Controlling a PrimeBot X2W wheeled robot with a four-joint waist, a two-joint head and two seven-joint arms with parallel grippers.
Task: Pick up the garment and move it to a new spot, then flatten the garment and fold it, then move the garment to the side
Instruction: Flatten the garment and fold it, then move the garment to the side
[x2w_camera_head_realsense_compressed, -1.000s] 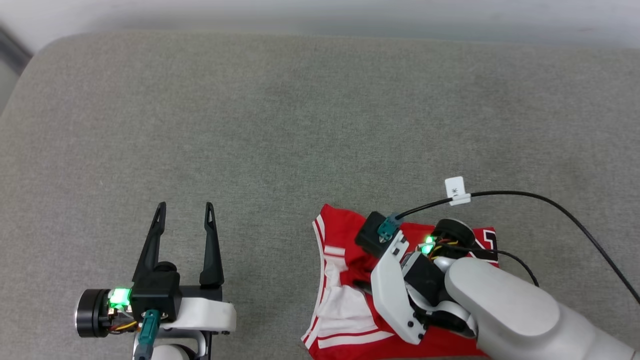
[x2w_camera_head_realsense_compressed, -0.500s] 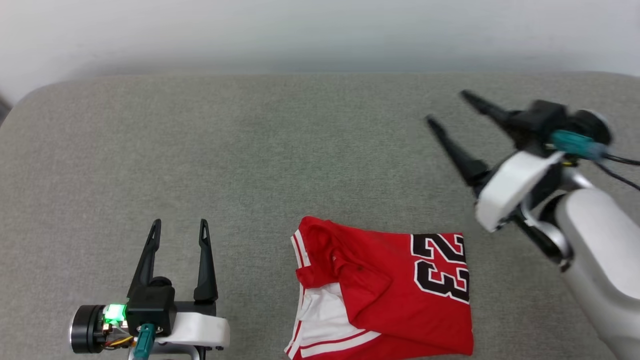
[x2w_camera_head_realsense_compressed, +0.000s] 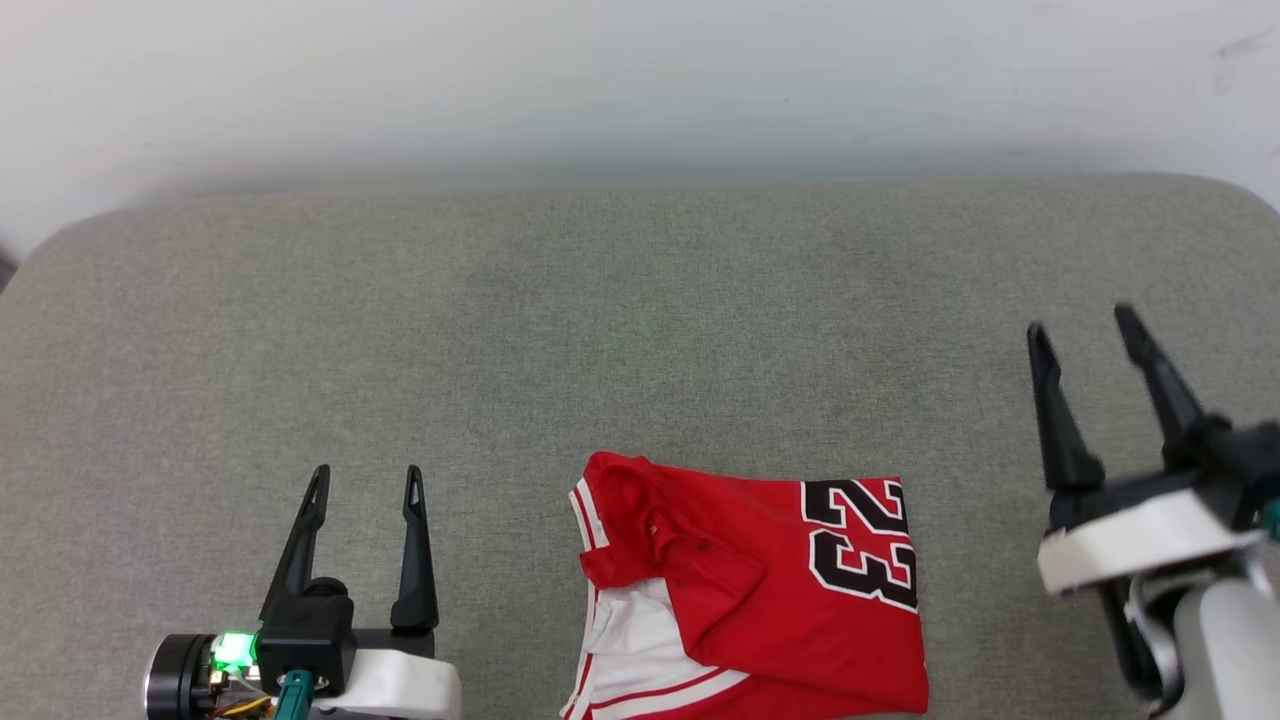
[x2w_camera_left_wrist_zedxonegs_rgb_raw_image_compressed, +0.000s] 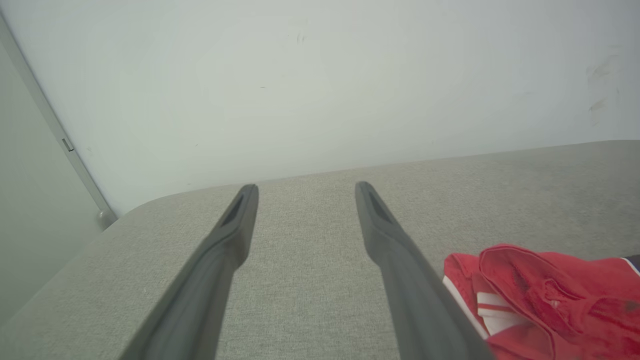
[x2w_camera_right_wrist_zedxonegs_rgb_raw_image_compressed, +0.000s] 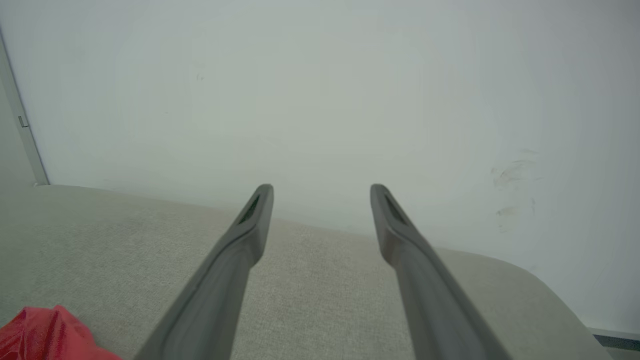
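long black tapered jaws; white wrist shells (x2w_camera_head_realsense_compressed: 400, 685); green led (x2w_camera_head_realsense_compressed: 232, 650); teal connector (x2w_camera_head_realsense_compressed: 293, 690).

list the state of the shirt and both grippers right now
garment: folded, lying on the grey cushion, number 23 facing up, held by nothing
left gripper: jaws open, empty, to the garment's left, not touching it
right gripper: jaws open, empty, to the garment's right, not touching it

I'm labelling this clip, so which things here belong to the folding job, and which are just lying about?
Belongs to the job: garment, red, lying folded; left claw, open; right claw, open.
Just there: grey padded surface under it all; white wall behind.
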